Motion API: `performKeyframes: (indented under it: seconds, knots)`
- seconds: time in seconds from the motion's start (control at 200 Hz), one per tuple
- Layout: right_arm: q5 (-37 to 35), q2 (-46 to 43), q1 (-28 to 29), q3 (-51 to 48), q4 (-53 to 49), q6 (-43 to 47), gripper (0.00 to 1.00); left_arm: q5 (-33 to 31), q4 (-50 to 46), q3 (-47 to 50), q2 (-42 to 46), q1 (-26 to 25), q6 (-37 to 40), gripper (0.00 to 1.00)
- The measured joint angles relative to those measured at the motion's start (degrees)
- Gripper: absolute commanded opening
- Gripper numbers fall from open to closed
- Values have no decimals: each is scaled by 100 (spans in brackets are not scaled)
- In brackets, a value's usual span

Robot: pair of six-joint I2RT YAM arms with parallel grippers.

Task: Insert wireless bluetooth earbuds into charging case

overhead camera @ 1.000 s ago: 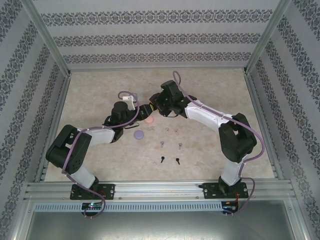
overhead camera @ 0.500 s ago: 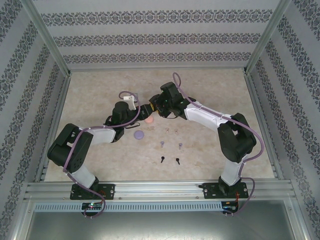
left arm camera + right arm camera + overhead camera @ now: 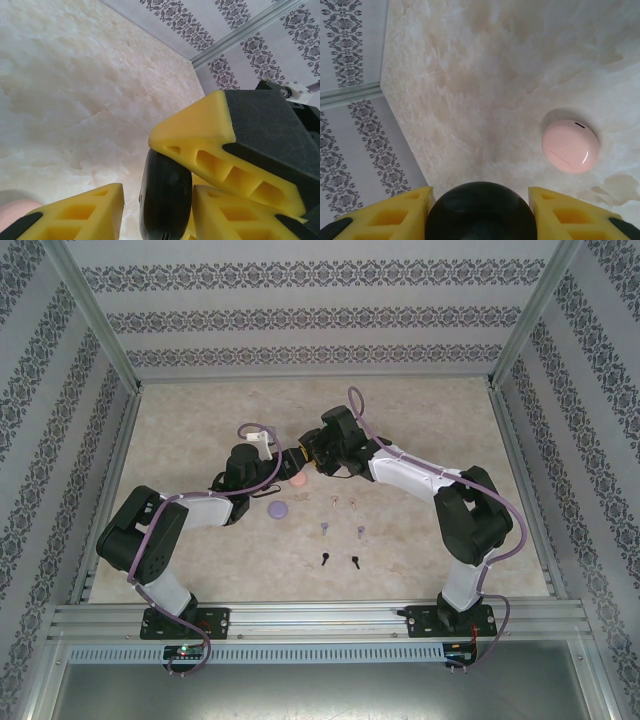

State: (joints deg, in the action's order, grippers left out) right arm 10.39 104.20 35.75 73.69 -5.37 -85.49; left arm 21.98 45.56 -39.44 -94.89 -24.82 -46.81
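Note:
My right gripper (image 3: 480, 197) is shut on a round black charging case (image 3: 481, 212), held above the table. In the left wrist view the same case (image 3: 166, 197) shows edge-on between my left gripper's (image 3: 158, 192) yellow fingers (image 3: 75, 215); a gap shows on its left side, so these jaws stand open around it. From above, the two grippers (image 3: 283, 462) (image 3: 303, 456) meet nose to nose at mid-table. The earbuds lie loose in pairs: pale pink (image 3: 334, 502), lilac (image 3: 324, 528), black (image 3: 326, 559).
A shut pink case (image 3: 570, 146) lies on the table just under the grippers (image 3: 297, 480). A lilac case (image 3: 279, 509) sits to its front left. Patterned walls and metal rails surround the marble-look table (image 3: 430, 420).
Both arms hold almost the same pose; the left arm has only shifted slightly. The black case stays in the right gripper.

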Motion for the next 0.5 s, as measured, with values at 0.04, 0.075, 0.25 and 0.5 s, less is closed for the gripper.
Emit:
performKeyframes:
  seconds: [0.04,0.075,0.25,0.5]
  knots:
    - [0,0,0,-11,22,-33,45,-11,26,9,0,-4,-4,39]
    - [0,0,0,-28,57,-50,45,-28,59,22,0,-11,-13,41]
    - [7,0,2,-181,184,-192,44,-175,254,205,0,-35,-81,42]
    - [0,0,0,-295,184,-337,45,-299,343,337,118,-37,-107,43]
